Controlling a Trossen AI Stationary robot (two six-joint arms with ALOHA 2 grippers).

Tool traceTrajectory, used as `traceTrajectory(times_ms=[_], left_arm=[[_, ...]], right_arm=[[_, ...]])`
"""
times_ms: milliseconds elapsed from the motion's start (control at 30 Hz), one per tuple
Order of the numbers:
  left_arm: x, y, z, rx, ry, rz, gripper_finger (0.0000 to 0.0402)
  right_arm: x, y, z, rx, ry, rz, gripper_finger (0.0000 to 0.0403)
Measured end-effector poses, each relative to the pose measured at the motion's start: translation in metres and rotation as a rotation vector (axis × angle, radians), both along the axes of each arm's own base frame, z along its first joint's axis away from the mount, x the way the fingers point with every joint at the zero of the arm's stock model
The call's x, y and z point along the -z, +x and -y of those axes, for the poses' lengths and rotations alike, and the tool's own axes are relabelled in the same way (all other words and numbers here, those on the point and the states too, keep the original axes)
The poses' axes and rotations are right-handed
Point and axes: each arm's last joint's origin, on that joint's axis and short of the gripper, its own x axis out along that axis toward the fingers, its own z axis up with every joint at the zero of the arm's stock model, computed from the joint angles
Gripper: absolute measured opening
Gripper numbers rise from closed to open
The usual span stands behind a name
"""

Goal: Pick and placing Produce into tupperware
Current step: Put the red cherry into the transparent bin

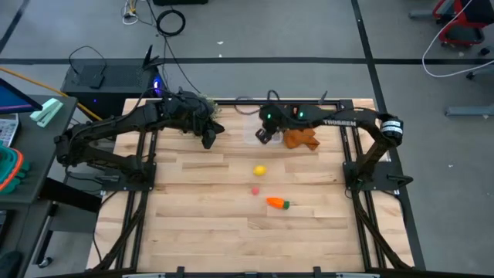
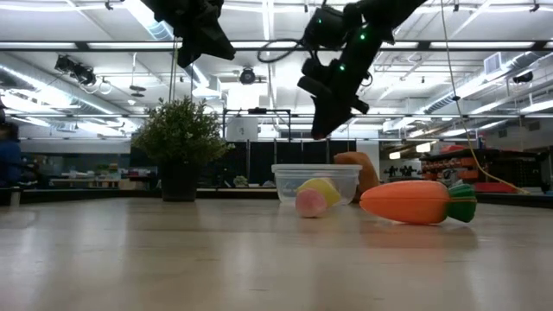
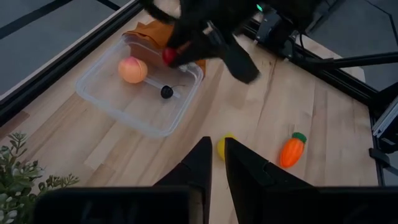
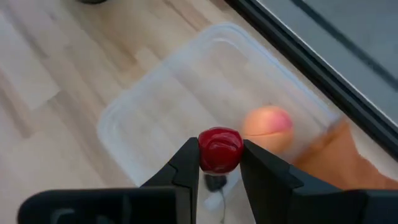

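Observation:
The clear tupperware (image 3: 134, 93) stands at the table's far side, holding a peach-pink fruit (image 3: 132, 70) and a tiny dark berry (image 3: 166, 91). My right gripper (image 4: 219, 163) hovers over it, shut on a small red fruit (image 4: 219, 149). On the bare wood nearer the front lie a yellow lemon (image 1: 260, 171), a pink fruit (image 1: 255, 190) and an orange carrot (image 1: 278, 203) with a green top. My left gripper (image 3: 218, 152) hangs high over the far left of the table, slightly open with nothing in it. My right gripper pinches the red fruit by its two opposite sides (image 4: 204, 151) between its two fingers. The fingers slant down from the table's right side. The fruit is lifted clear, above the tupperware's open top (image 4: 186, 93).
An orange cloth (image 1: 301, 139) lies right of the tupperware. A bushy green plant (image 2: 181, 138) in a dark pot stands at the far left. Black frame rails (image 1: 351, 147) run along the table's edges. Bare wood stretches across the near half.

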Motion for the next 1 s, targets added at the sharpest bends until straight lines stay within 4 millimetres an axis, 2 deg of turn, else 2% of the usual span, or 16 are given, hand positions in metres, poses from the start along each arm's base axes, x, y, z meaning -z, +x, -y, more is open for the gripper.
traceTrajectory(times_ms=[200, 500, 633, 833, 1000], left_arm=[[0.0, 0.0, 0.0, 0.0, 0.0, 0.0, 0.0052], [0.0, 0.0, 0.0, 0.0, 0.0, 0.001, 0.0052], [0.0, 0.0, 0.0, 0.0, 0.001, 0.003, 0.0052], [0.0, 0.0, 0.0, -0.006, -0.007, 0.007, 0.0052], [0.0, 0.0, 0.0, -0.008, -0.012, 0.002, 0.0053]], right_arm=[[0.001, -0.016, 0.035, 0.082, 0.193, 0.084, 0.0071], [0.004, -0.016, 0.04, 0.035, 0.311, 0.128, 0.0071], [0.007, -0.012, 0.04, 0.014, 0.325, 0.142, 0.0071], [0.004, 0.006, 0.05, -0.041, 0.315, 0.128, 0.0071], [0.002, 0.017, 0.059, -0.144, 0.323, -0.057, 0.0071]])
